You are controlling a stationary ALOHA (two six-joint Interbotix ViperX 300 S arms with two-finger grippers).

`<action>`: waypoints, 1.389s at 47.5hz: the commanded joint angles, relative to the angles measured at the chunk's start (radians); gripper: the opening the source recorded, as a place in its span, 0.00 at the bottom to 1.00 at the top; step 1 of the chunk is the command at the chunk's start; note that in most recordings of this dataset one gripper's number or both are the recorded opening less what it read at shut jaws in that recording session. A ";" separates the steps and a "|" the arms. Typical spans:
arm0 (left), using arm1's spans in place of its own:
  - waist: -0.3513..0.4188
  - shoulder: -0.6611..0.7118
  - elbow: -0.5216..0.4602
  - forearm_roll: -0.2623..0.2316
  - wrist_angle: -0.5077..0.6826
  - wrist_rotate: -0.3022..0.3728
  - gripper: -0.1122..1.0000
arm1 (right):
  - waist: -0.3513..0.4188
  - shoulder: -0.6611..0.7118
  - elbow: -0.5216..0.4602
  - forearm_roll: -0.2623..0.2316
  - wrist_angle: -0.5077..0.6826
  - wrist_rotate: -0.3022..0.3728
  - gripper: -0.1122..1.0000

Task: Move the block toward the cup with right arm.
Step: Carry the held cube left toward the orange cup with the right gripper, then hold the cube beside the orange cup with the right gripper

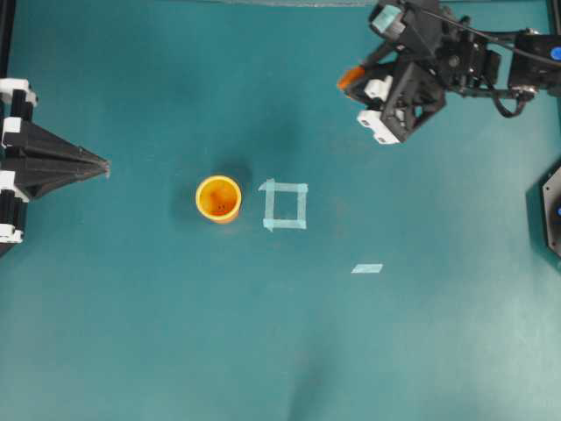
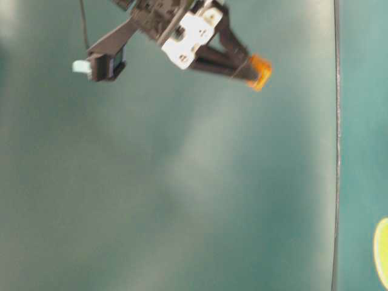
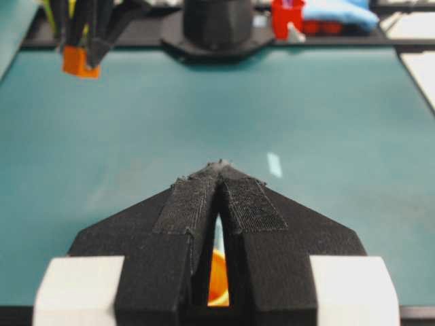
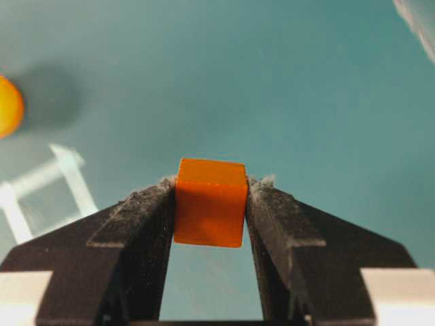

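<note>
The right gripper [image 4: 211,204] is clamped on the block [image 4: 210,202] and holds it off the table, well apart from the cup [image 1: 218,198] beside the tape square [image 1: 286,205], so the carry toward it remains.

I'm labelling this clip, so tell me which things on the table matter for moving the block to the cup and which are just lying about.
Part of the job:
block
cup
right gripper, shut on the block

Just lying about:
tape square
tape strip
left gripper, shut, idle
</note>
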 commanded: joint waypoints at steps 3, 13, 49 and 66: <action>0.000 0.005 -0.029 0.005 -0.006 0.002 0.10 | 0.021 0.026 -0.078 -0.003 -0.049 -0.035 0.47; 0.000 0.005 -0.029 0.005 -0.005 0.002 0.10 | 0.060 0.126 -0.190 -0.003 -0.058 -0.101 0.47; 0.000 -0.002 -0.031 0.005 -0.002 0.002 0.10 | 0.224 0.337 -0.446 -0.002 -0.098 -0.230 0.47; 0.000 -0.003 -0.031 0.005 -0.002 0.002 0.10 | 0.238 0.351 -0.445 0.003 -0.140 -0.224 0.47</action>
